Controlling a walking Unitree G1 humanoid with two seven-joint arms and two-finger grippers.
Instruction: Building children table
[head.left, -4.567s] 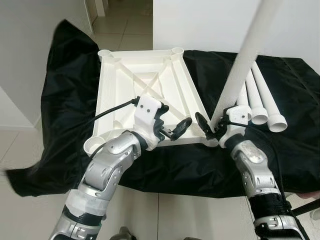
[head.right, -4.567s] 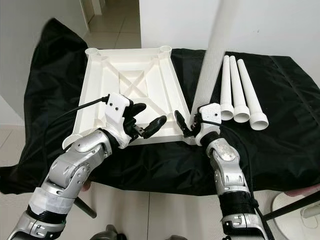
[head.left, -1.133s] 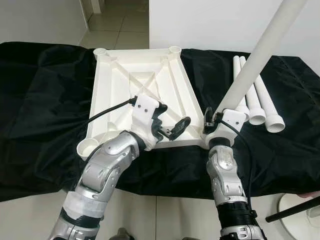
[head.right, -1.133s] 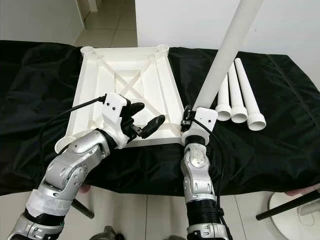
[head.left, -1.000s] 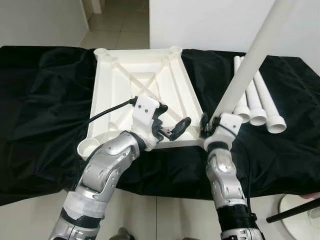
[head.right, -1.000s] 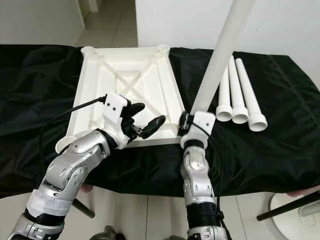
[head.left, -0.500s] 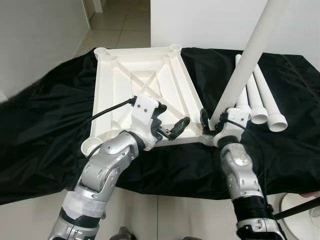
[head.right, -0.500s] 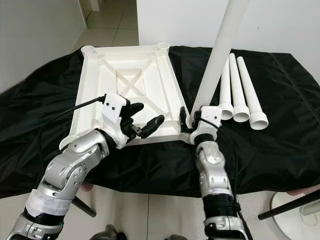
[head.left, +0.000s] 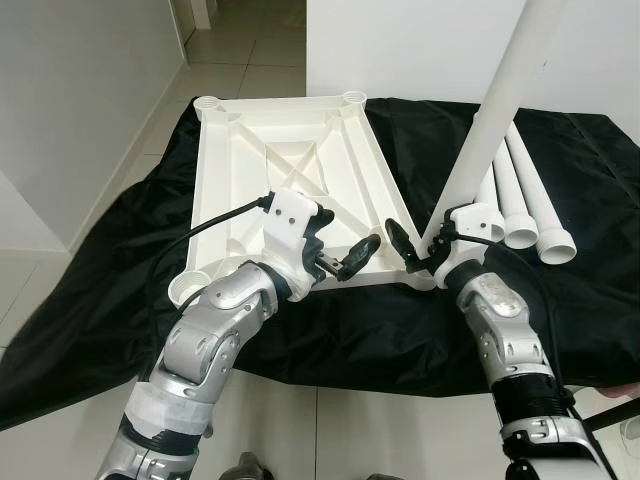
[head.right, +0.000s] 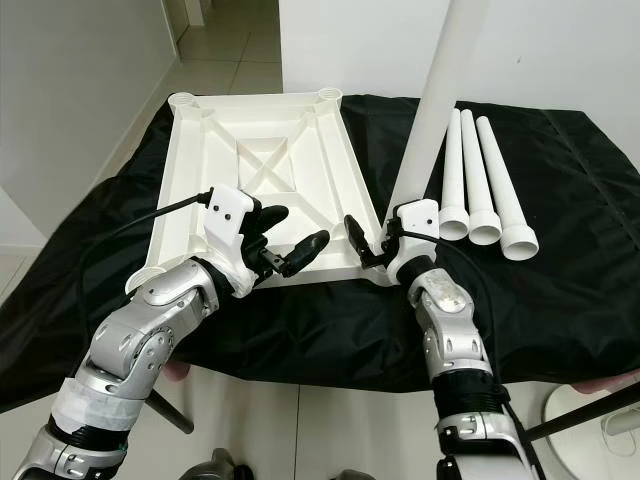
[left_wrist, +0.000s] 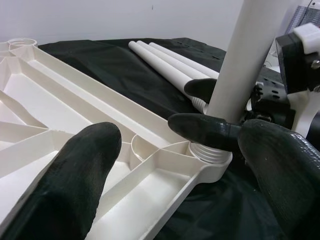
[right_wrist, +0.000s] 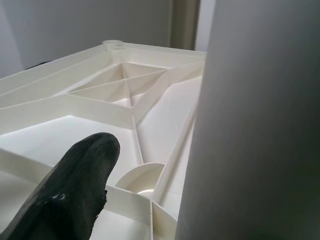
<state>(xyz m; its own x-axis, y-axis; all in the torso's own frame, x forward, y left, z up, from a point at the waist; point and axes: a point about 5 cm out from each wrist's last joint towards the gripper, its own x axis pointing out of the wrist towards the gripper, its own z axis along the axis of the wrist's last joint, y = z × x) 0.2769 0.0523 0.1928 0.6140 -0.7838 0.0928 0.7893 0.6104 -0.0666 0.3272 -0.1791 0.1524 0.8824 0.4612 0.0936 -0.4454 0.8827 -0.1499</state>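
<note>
**First leg standing in its corner socket, right fingers spread beside it**

The right gripper (head.left: 418, 247) has its two black fingers parted at the foot of the upright leg (head.left: 487, 125); one finger (left_wrist: 205, 131) lies against the base of the tube just above the socket, and the other sits at the tube's far side, so the jaws bracket the leg rather than pinch it hard. The left gripper (head.left: 345, 262) hovers with its jaws spread wide and empty over the near edge of the tabletop (head.left: 262, 185), just beside that same corner.

The tabletop lies upside down on the black cloth (head.left: 110, 250), ribs facing up, with round sockets at its corners. The leg's ribbed end sits in the near right corner socket (left_wrist: 212, 155), and the tube rises steeply out of the top of the head views with a slight lean. Three spare legs (head.left: 520, 200) lie side by side on the cloth, near the standing one.

The step in hand looks like seating this first leg. The risk is that it is not fully home: with the fingers loose around it, the long tube could tip and lever out of the socket, or fall onto the spare legs and scatter them. Pressing down off-axis could also slide the light tabletop across the slippery cloth, since the left gripper is not pinning it.
</note>
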